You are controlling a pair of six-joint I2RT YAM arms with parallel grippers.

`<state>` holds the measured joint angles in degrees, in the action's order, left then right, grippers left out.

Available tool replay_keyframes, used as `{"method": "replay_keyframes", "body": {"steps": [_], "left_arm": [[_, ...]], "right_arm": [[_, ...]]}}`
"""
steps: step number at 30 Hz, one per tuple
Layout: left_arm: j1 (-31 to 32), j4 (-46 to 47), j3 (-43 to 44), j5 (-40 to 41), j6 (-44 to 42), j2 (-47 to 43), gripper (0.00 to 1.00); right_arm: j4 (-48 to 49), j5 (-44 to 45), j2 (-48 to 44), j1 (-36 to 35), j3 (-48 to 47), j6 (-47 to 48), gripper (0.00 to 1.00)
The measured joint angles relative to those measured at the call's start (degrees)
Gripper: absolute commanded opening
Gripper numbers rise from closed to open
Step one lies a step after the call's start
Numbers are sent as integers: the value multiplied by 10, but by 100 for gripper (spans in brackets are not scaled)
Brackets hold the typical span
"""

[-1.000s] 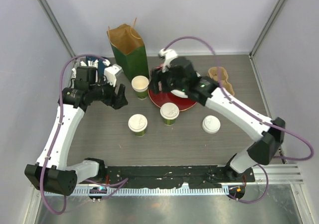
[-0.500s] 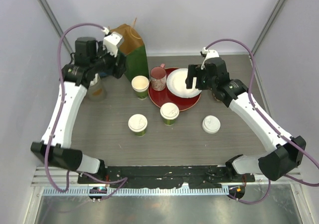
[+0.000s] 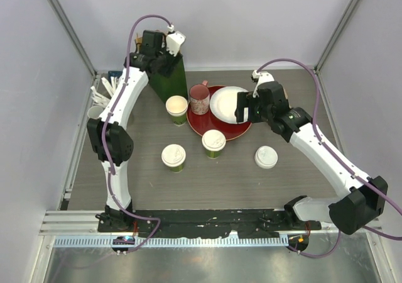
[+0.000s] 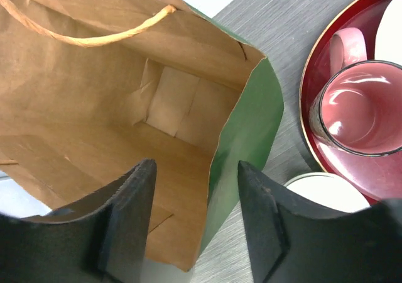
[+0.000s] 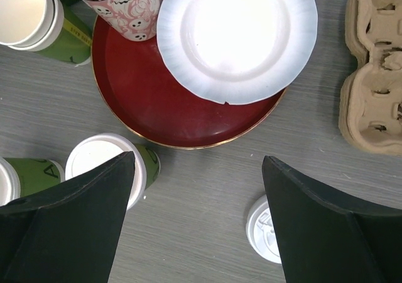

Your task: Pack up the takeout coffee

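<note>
Three green takeout coffee cups stand on the table: one without a lid [image 3: 177, 108] beside the bag, and two lidded ones [image 3: 213, 143] [image 3: 174, 157] in front of the red tray. A loose white lid [image 3: 266, 157] lies to the right. The green paper bag [image 3: 173, 82] stands open at the back. My left gripper [image 3: 161, 55] hovers over its mouth, open, with the bag's green side wall [image 4: 248, 132] between the fingers [image 4: 129, 220], untouched. My right gripper [image 3: 242, 107] hangs wide open above the tray's near edge, between a lidded cup [image 5: 103, 163] and the loose lid [image 5: 264, 229].
A red tray [image 3: 207, 127] holds a pink mug [image 3: 200, 99] and a white plate [image 3: 227, 104]. A brown cardboard cup carrier [image 5: 374, 69] lies right of the tray. Utensils [image 3: 100, 97] lie at the far left edge.
My left arm has swung from the table's left side toward the back, to above the bag's mouth. My right gripper has moved right off the tray's left part and opened wider.
</note>
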<state>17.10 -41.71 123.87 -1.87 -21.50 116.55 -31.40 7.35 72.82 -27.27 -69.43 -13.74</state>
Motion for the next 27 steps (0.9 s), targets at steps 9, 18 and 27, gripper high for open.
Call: {"method": "replay_keyframes", "body": {"steps": [9,18,27], "left_arm": [[0,-16,9,19,-5,17,0],[16,-3,-9,48,-20,-49,0],[88,-26,40,57,-28,-199,0]], "right_arm": [[-2,-5,-2,0,11,1,88],[-2,-13,-5,0,15,1,87],[-4,-21,-45,0,14,-2,86]]}}
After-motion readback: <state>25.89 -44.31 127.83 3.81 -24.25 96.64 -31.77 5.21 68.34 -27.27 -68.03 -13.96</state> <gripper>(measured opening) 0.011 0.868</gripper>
